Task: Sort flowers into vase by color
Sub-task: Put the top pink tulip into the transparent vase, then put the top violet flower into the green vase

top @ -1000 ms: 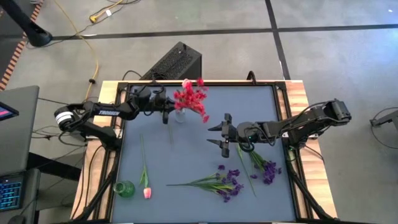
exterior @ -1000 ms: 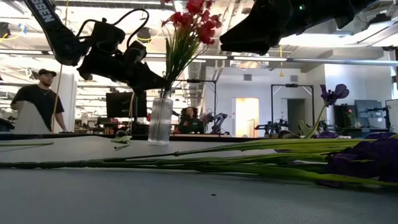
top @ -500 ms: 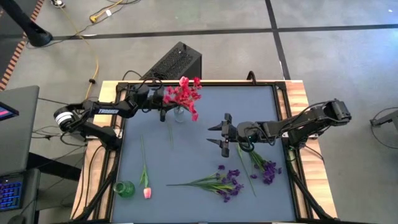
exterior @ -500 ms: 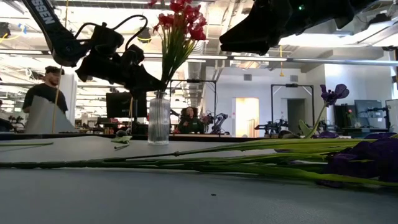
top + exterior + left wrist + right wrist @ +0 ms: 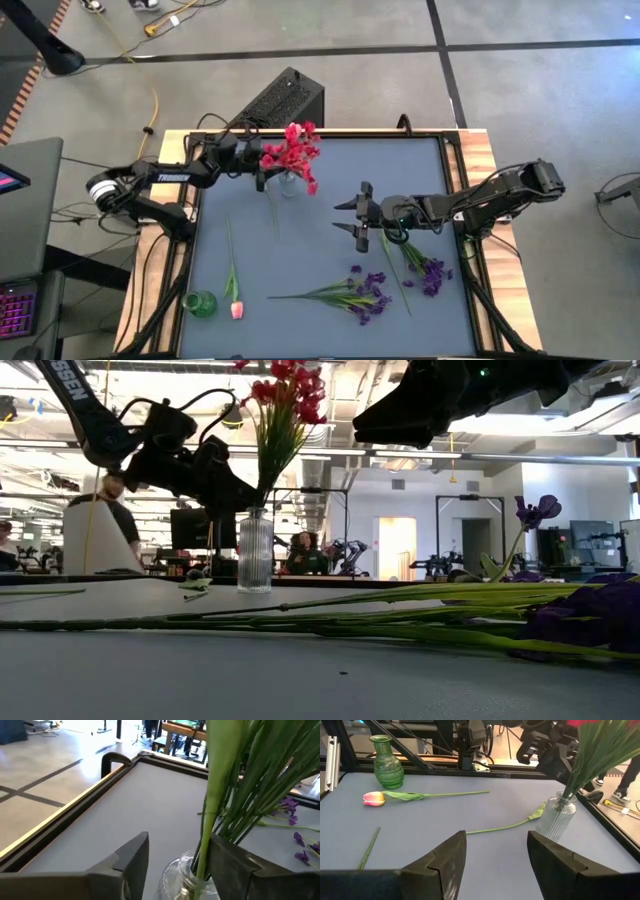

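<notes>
The red flowers (image 5: 292, 153) stand with their stems in a clear ribbed vase (image 5: 288, 185) at the table's far left; the blossoms (image 5: 285, 385) fan out above it. My left gripper (image 5: 177, 860) is open just above the vase mouth (image 5: 182, 880), one finger on either side of the green stems (image 5: 212, 815). My right gripper (image 5: 340, 217) hangs open over the table's middle, holding nothing. A pink tulip (image 5: 236, 308) lies beside a green vase (image 5: 200, 303) at the near left. Purple flowers (image 5: 362, 297) lie near the front. My left gripper comes level at the stems (image 5: 207, 845) from the table's left, just above the vase's rim. The stems pass close to one finger (image 5: 227, 862); I cannot tell whether they touch it. The other finger stands clear of them.
A second purple bunch (image 5: 428, 272) lies near the right edge under my right arm. A loose green stem (image 5: 502, 827) lies on the mat near the clear vase. People and equipment show in the room beyond the far edge.
The red flowers have tipped from leaning toward the table's right to nearly upright, their stem ends staying in the vase. My left gripper has swung a little toward the far edge with them.
</notes>
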Motion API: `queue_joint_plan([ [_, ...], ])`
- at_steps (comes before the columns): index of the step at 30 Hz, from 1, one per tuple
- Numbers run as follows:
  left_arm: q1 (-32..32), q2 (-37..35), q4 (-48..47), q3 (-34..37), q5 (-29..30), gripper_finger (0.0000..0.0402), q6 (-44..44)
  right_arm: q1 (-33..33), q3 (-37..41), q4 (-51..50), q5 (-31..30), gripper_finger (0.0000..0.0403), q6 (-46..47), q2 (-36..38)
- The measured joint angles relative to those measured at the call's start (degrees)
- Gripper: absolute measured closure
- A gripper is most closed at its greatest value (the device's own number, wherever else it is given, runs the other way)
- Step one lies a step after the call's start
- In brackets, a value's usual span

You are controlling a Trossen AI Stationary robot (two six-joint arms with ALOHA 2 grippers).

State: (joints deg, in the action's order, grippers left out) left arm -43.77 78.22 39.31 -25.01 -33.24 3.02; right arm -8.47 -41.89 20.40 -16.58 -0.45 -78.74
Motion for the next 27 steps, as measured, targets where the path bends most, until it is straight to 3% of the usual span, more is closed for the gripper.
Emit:
queue_joint_plan([
  [6, -1.1, -3.2, -1.9, 0.1, -1.0, 0.0212, 0.9, 0.0, 0.0, 0.0, 0.0, 0.0168, 0.0, 0.0],
  [20, -1.9, -11.9, -18.7, 0.0, -0.6, 0.0211, -0.4, 0.0, 0.0, 1.3, 0.0, 0.0168, 0.0, 0.0],
  [27, -1.9, -14.3, -19.9, 0.0, -5.1, 0.0211, -0.4, 0.0, 0.0, 1.1, 0.0, 0.0168, 1.8, 0.0],
])
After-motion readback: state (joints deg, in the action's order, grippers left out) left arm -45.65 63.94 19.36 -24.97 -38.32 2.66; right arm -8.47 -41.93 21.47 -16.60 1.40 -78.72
